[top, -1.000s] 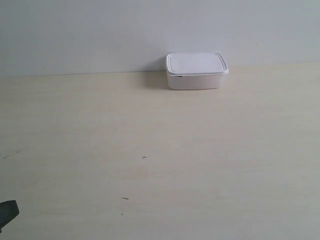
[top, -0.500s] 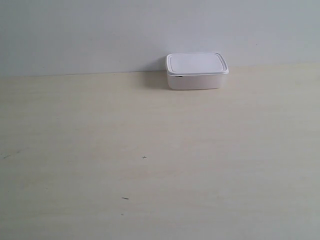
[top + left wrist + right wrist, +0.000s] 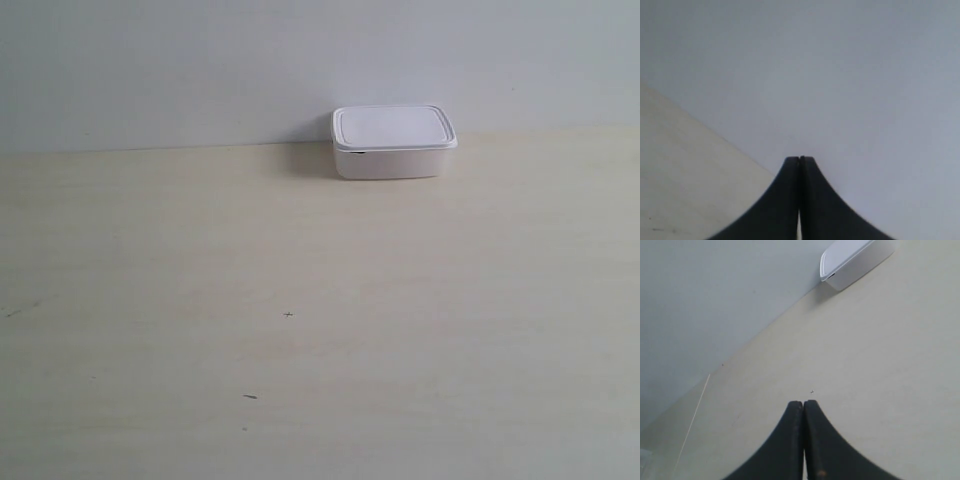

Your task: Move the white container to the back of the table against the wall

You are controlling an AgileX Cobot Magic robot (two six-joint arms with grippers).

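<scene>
The white container [image 3: 392, 141] stands lidded at the back of the table [image 3: 300, 300], touching the wall [image 3: 250, 60], right of centre in the exterior view. It also shows far off in the right wrist view as the white container [image 3: 855, 260] at the table's back edge. My right gripper [image 3: 803, 403] is shut and empty, well away from it over the table [image 3: 865, 365]. My left gripper [image 3: 800, 158] is shut with nothing in it, facing the wall [image 3: 840, 75]. Neither arm shows in the exterior view.
A few tiny dark marks [image 3: 288, 315] dot the cream table top. In the right wrist view a pale line [image 3: 692, 425] runs across the table near its far side.
A dark gripper tip at the exterior view's lower left corner one second ago has withdrawn out of frame. The container has not moved.
</scene>
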